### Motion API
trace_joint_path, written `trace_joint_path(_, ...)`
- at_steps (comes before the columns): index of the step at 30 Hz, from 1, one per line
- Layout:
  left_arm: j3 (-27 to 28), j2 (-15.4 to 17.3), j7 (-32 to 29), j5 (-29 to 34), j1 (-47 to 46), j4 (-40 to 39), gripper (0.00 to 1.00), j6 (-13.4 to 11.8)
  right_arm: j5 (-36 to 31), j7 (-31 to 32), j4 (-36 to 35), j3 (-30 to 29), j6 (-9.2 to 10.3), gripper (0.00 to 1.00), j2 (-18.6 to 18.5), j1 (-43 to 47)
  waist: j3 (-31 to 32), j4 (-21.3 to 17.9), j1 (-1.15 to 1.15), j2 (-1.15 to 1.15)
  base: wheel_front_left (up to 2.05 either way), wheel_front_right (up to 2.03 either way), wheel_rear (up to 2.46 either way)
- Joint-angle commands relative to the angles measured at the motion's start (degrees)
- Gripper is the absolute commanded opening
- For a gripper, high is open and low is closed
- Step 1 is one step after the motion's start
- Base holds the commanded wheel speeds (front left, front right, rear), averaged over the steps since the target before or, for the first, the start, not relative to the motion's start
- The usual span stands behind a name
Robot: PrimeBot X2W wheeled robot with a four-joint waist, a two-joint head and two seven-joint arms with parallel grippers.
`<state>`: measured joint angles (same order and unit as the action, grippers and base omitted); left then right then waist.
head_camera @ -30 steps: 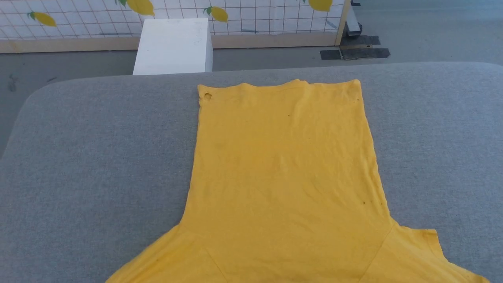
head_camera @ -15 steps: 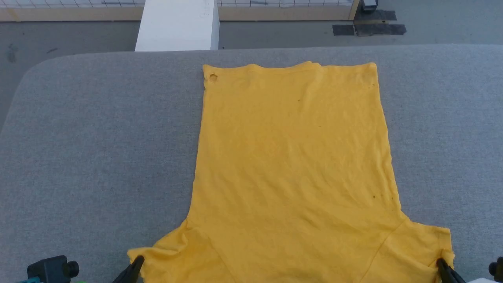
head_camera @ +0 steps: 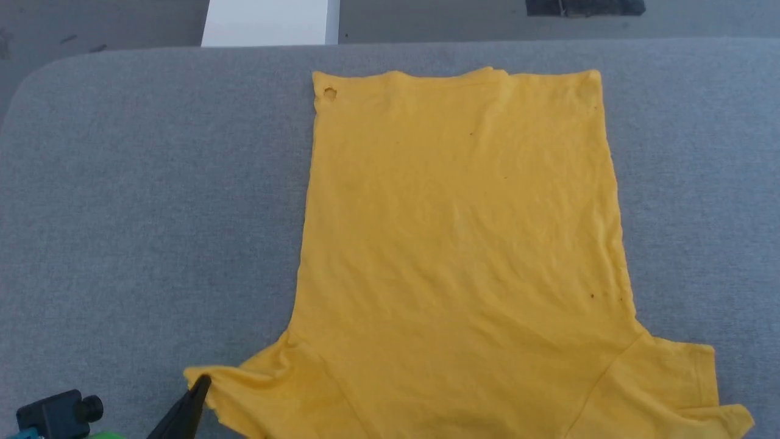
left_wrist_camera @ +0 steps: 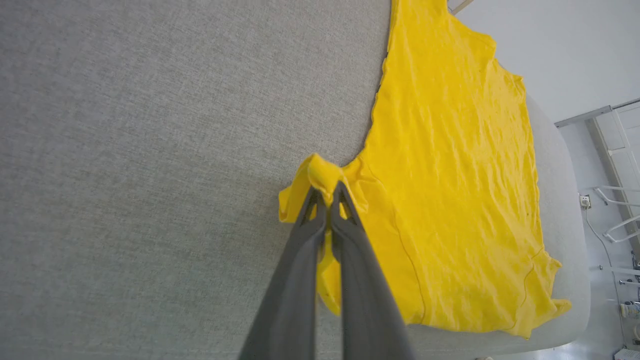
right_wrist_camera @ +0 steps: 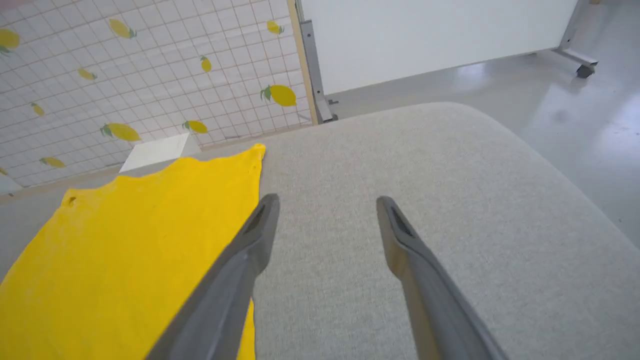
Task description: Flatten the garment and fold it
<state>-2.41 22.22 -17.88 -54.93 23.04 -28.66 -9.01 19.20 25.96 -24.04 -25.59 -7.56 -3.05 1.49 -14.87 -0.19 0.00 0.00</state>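
Fingers of the left gripper close tight on a bunched sleeve of the garment, clear in the left wrist view. The head view gives one dark tip at that sleeve's edge and the garment spread flat. Right gripper fingers stand wide over the grey table, with the garment's edge beside one finger.

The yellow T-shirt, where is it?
In the head view the garment lies spread on the grey table, right of centre; the left gripper pinches its near-left sleeve.
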Motion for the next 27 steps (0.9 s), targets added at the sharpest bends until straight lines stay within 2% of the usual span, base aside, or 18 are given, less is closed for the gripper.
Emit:
trace_joint_path(1,0.20,0.15,0.50,0.73,-0.67,-0.57,0.00,0.64,-1.99,1.41,-1.67,0.00,0.08,1.00,-0.89,-4.79,-2.96,1.31,0.00,0.00,0.00,0.00,0.00)
trace_joint_path(4,0.12,0.35,0.87,0.96,-1.94,-1.51,0.00,1.30,-4.53,4.39,-1.50,0.63,0.08,1.00,-3.09,-13.92,-6.21,2.49,0.00,0.00,0.00,0.00,0.00)
trace_joint_path(9,-0.51,0.68,1.00,1.32,-5.09,-2.57,0.00,2.37,-7.95,9.16,6.67,4.67,0.08,1.00,-6.50,-30.29,-12.41,4.30,0.00,0.00,0.00,0.00,0.00)
trace_joint_path(15,-1.58,0.85,1.37,1.49,-8.98,-3.02,0.00,4.27,-12.67,14.85,19.00,6.22,0.08,1.00,-5.85,-46.17,-19.14,6.56,0.00,0.00,0.00,0.00,0.00)
trace_joint_path(20,-3.07,0.73,1.63,1.95,-12.02,-2.31,0.00,5.77,-19.17,18.53,25.18,3.33,0.08,1.00,-4.03,-52.82,-23.03,8.81,0.00,0.00,0.00,0.00,0.00)
trace_joint_path(27,-4.15,-0.06,2.48,1.98,-13.94,-0.29,0.00,6.86,-23.19,18.56,29.04,1.15,0.08,1.00,-2.97,-54.12,-25.28,10.84,0.00,0.00,0.00,0.00,0.00)
